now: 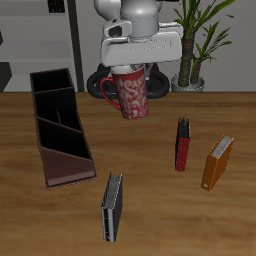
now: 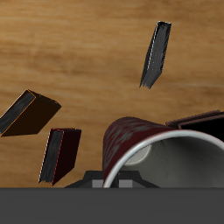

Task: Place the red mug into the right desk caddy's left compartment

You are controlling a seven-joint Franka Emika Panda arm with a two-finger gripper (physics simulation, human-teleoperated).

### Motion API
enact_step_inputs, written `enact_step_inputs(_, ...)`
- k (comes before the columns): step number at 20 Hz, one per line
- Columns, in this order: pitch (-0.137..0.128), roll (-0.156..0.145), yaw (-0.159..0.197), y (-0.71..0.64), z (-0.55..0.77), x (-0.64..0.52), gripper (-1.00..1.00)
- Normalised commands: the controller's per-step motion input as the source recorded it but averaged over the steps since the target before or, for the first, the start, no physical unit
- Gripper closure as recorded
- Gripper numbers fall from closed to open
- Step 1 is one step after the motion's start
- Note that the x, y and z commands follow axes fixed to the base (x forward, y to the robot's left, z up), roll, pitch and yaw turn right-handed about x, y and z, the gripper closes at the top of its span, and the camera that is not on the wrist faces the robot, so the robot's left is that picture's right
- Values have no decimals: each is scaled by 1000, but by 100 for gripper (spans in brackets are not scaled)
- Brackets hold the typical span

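Note:
The red mug (image 1: pixel 129 93), dark red with pale speckles and a loop handle, hangs in the air over the back of the table. My gripper (image 1: pixel 131 68) is shut on its rim from above. In the wrist view the mug (image 2: pixel 131 140) fills the foreground and shows its white inside. The right desk caddy (image 1: pixel 37 120), a long dark maroon tray with inner dividers, lies on the table beside and below the mug, apart from it. Its left compartment (image 1: pixel 70 165), the large end section with a sloping wall, is nearest the table's front edge. An edge of the caddy (image 2: pixel 203 121) shows in the wrist view.
A red book (image 1: pixel 182 145) and an orange book (image 1: pixel 217 163) stand on the table on the far side from the caddy. A dark grey book (image 1: pixel 112 207) stands near the front edge. A potted plant (image 1: pixel 192 78) stands at the back.

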Motion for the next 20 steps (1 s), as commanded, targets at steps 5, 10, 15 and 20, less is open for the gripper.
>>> enact_step_inputs(5,-13,-45,13,-340,137,-390,100)
enact_step_inputs(10,-22,-97,9,-613,187,-177,100)
enact_step_inputs(15,-7,-85,-8,-483,72,-117,100)
enact_step_inputs(20,-14,-41,16,-256,29,-71,100)
